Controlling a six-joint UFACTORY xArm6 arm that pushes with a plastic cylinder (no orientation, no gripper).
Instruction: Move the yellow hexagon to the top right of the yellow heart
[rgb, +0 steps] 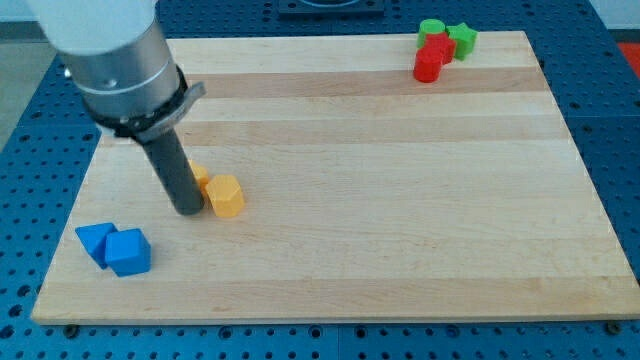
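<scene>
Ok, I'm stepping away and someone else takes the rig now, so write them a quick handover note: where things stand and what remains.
My tip is down on the board at the view's left, right beside the yellow hexagon, on its left side.
The yellow heart is mostly hidden behind the rod; only a sliver shows, just up-left of the hexagon.
Done: nothing confirmed; the hexagon sits lower right of the heart.
Left: push the hexagon up so it ends top right of the heart.

Clearance around yellow hexagon (226, 195)

My tip (188, 210) touches its left; another yellow block (200, 177) crowds upper left; right and bottom sides open.
</scene>
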